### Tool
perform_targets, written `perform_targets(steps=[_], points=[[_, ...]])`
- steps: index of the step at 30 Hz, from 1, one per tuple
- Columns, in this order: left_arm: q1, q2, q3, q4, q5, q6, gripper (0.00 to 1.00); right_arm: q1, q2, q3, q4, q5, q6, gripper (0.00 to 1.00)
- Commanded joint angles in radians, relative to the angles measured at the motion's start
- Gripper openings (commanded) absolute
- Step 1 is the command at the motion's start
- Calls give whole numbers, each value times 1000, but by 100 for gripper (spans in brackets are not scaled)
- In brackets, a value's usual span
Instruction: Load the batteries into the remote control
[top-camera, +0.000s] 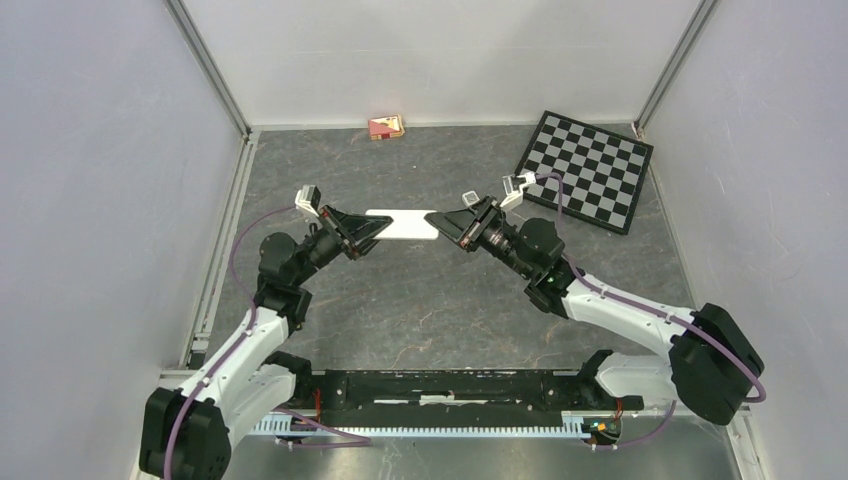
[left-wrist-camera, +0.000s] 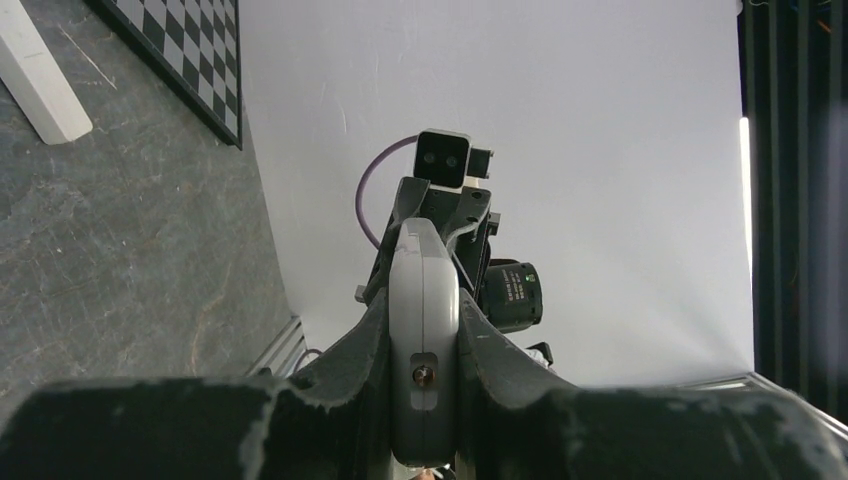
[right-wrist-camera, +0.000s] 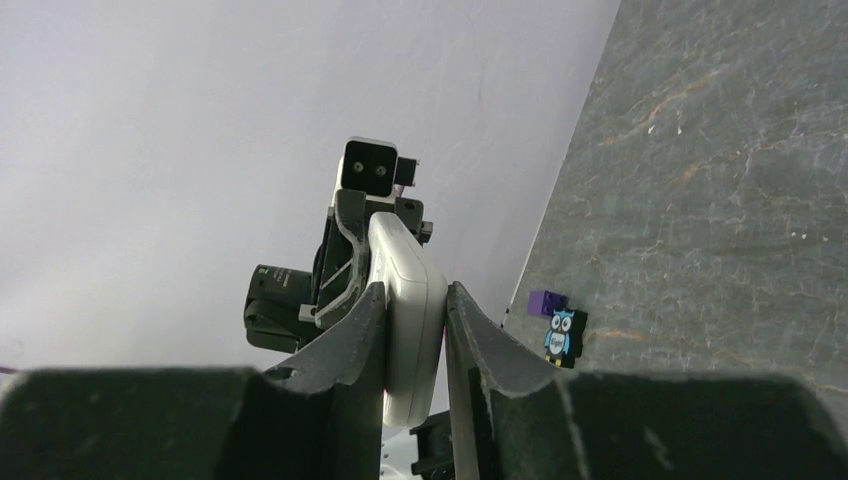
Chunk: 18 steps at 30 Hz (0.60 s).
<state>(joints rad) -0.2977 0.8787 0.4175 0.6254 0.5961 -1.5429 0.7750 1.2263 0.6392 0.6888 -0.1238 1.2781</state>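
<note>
Top external: our left gripper (top-camera: 383, 226) and right gripper (top-camera: 446, 223) both clamp the remote control (top-camera: 410, 224); batteries unseen, loading likely ahead

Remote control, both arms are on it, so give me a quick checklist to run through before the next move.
1. Left claw shut on one end of the remote control: ok.
2. Right claw shut on the other end: ok.
3. Batteries located: not ok, none visible in any view.
4. Battery compartment open: cannot tell, no cover or opening shows.
5. Red box by the back wall, apart from both arms: ok.
</note>
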Motion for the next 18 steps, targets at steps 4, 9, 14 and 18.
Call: perform_targets(steps=[4,9,14,18], points=[[-68,31,93,57,245,46,2,99,33,42,-45,-106,-152,41],[-67,46,127,-56,271,189,2,-17,-95,-16,-86,-163,-284,71],[-66,78,155,-67,331,271,2,-102,-201,2,-127,-303,-435,93],[-66,90,183,-90,392,362,2,-120,-229,46,-207,-462,-579,98]])
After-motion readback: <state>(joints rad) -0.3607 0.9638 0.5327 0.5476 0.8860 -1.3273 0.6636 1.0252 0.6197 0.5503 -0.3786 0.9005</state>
